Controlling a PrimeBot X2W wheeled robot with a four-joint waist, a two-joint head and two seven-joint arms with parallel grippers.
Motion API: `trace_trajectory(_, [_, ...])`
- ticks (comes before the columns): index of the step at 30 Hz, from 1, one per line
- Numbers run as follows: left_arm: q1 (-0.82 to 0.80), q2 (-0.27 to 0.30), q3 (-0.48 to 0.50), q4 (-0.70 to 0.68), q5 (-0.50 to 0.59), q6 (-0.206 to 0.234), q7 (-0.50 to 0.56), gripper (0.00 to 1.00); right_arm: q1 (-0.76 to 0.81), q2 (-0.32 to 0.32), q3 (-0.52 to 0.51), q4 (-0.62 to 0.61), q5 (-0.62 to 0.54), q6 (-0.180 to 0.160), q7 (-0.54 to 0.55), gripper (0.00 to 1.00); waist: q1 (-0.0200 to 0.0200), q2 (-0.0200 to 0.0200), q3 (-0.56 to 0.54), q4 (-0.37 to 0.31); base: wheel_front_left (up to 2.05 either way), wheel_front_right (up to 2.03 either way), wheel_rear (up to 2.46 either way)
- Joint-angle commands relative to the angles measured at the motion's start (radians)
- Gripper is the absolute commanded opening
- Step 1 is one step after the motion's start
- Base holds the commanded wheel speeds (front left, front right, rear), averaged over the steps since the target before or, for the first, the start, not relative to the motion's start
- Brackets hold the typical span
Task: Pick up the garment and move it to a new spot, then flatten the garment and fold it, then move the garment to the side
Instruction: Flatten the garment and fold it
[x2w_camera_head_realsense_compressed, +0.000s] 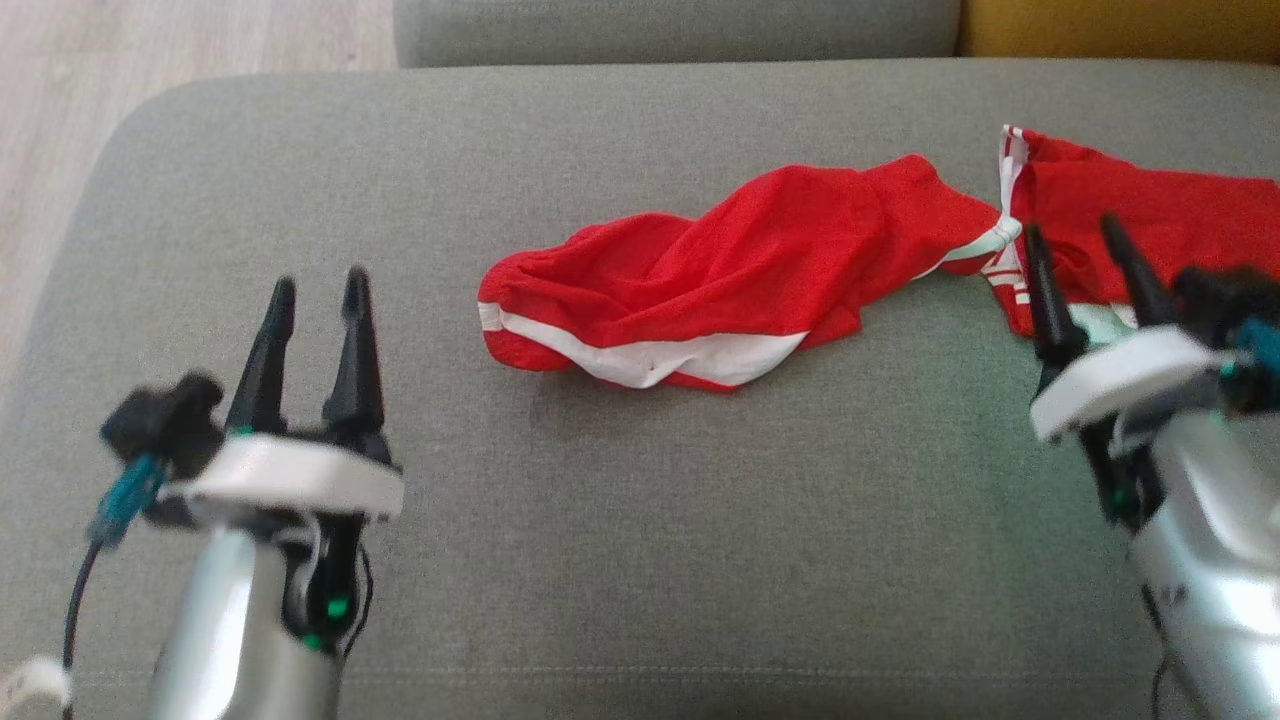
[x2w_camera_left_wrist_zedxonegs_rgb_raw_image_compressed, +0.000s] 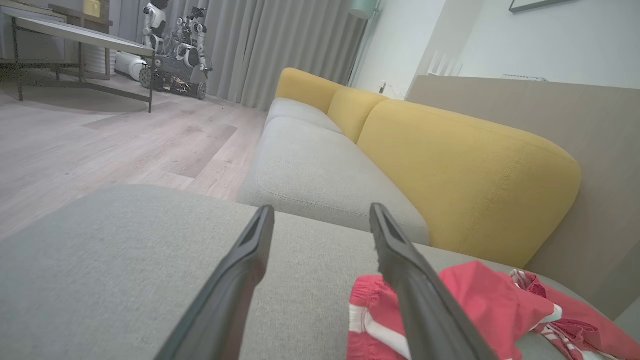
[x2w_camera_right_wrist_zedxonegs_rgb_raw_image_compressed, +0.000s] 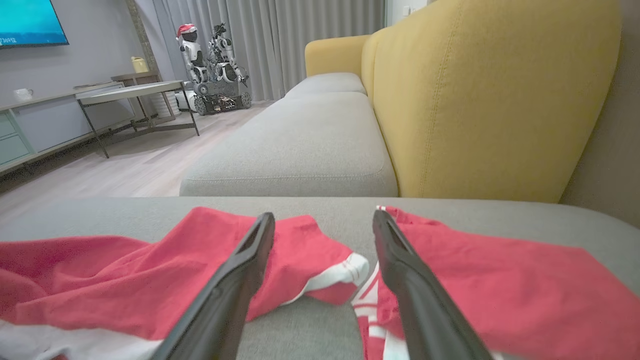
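Left end effector (x2w_camera_head_realsense_compressed: 320, 280) hovers spread near garment (x2w_camera_head_realsense_compressed: 720, 280), right end effector (x2w_camera_head_realsense_compressed: 1070, 228) by another

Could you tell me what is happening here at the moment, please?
A two-armed robot is working over a crumpled red fabric garment with white trim, which lies unfolded across a grey upholstered sofa cushion. Neither arm holds it. The left end effector hovers open over bare cushion, apart from the cloth. The right end effector is open too, its fingers poised by a second red garment to the right. Flattening and folding are not yet done.
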Motion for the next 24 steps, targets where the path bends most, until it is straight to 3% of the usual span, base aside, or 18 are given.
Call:
trace_trajectory(1, [-0.01, 0.01, 0.037, -0.046, -0.002, -0.004, -0.009, 1.0, 0.006, 0.003, 0.003, -0.043, 0.003, 0.007, -0.012, 1.0, 0.0, 0.0, -0.004, 0.001, 0.0, 0.0, 0.0])
trace_trajectory(6, [0.067, -0.001, 0.035, -0.116, -0.002, -0.012, -0.009, 1.0, 0.096, 0.031, -0.054, -0.13, -0.035, 0.007, 0.003, 1.0, 0.0, 0.0, 0.004, 0.008, 0.0, 0.0, 0.0])
trace_trajectory(12, [0.062, -0.002, 0.009, -0.131, -0.015, -0.016, -0.009, 1.0, 0.098, 0.067, -0.08, -0.208, -0.04, 0.007, 0.098, 1.0, 0.0, 0.0, 0.051, 0.032, 0.0, 0.0, 0.0])
trace_trajectory(24, [0.027, -0.002, -0.054, -0.101, -0.05, -0.016, -0.009, 1.0, -0.013, 0.085, -0.048, -0.139, 0.107, 0.007, 0.277, 1.0, 0.0, 0.0, 0.125, 0.128, 0.0, 0.0, 0.0])
